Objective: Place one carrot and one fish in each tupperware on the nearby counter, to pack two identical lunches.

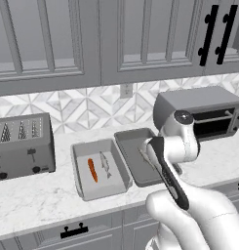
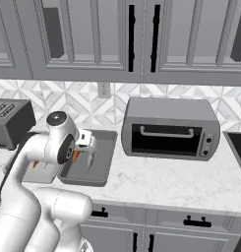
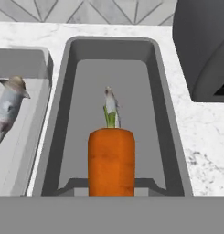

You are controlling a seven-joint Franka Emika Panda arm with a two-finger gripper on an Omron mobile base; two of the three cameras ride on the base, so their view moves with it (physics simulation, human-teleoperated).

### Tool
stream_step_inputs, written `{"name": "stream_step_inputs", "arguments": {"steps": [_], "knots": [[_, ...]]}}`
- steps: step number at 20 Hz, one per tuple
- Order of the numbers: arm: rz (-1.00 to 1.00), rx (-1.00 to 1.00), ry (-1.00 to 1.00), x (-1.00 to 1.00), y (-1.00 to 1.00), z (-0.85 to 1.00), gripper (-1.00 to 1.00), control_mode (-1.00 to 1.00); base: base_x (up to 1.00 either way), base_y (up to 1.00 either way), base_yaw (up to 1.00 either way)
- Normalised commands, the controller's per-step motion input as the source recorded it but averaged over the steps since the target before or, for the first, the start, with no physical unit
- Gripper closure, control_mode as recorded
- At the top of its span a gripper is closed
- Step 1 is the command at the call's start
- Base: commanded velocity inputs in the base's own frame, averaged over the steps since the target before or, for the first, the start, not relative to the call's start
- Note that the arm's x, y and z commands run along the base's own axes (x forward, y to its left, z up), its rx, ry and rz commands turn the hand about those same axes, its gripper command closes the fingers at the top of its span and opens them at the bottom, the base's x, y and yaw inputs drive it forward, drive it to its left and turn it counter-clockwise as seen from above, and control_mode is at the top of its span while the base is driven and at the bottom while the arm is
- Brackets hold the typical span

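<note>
Marble counter (image 1: pixel 38 200), fingers (image 3: pixel 111 185) pinching carrot (image 3: pixel 111 160) over right tupperware (image 3: pixel 166 114), tips hidden.

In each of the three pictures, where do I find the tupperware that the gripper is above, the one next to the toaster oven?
Left base view: the right tupperware lies at centre, partly behind the arm.
Right base view: it lies at lower left, left of the toaster oven.
Hand view: it runs down the middle, behind the carrot.
Shared landmark: the toaster oven, immediately right of this tray in every view.
</note>
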Motion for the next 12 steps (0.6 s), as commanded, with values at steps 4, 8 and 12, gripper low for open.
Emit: {"name": "stream_step_inputs", "arguments": {"steps": [4,8,12], "knots": [[0.0,0.0,0.15,1.0,-0.34,-0.63,1.0,-1.0,0.0,0.0,0.0],[0.0,0.01,0.14,0.76,-0.5,-0.45,1.0,-1.0,0.0,0.0,0.0],[0.0,0.02,0.02,0.41,-0.11,-0.16,1.0,-1.0,0.0,0.0,0.0]]}}
